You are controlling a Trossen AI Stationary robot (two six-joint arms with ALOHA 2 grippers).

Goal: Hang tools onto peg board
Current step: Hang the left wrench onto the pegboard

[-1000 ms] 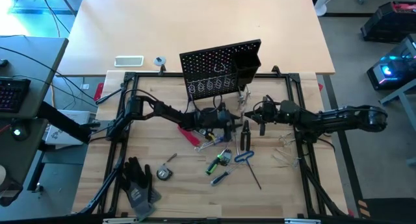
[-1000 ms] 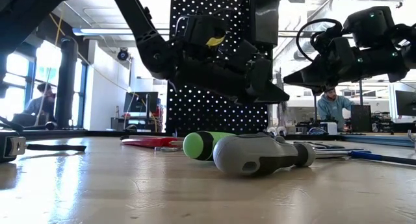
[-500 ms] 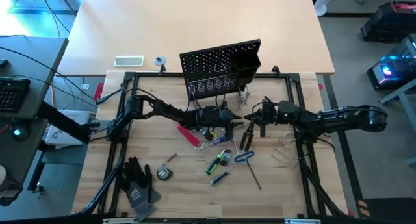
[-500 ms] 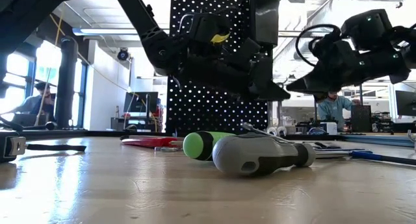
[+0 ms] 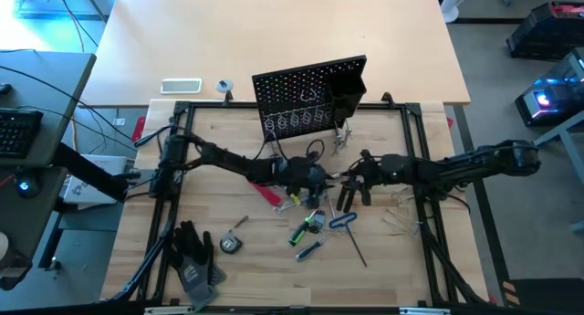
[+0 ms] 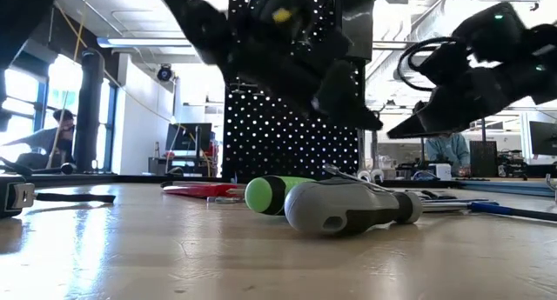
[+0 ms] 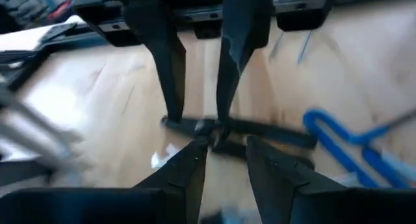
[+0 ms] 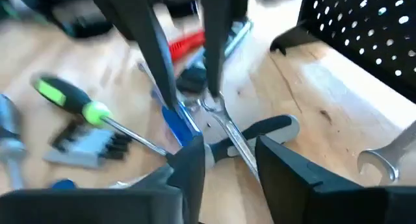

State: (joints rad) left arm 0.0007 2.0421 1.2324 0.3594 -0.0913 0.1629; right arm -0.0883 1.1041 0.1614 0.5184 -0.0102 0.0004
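Fingers of both grippers stand apart and hold nothing that I can see: my left gripper (image 5: 321, 178) and right gripper (image 5: 344, 180) face each other above the tools (image 5: 315, 222), which lie loose at mid-table. I count one black perforated peg board (image 5: 306, 100) upright behind them, one green-handled screwdriver (image 6: 271, 195) and one blue-handled hex key (image 5: 345, 222). Light wooden table (image 5: 219, 278); two people are in the room beyond.

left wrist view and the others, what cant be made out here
- Left wrist view: motion blur; whether the left gripper holds anything is unclear; the blue-handled hex key runs off the edge.
- Low view: the grey-handled screwdriver hides the tools behind it.
- High view: the tool pile is too small to sort; both arms cover part.
- Right wrist view: the wrench is cut off.
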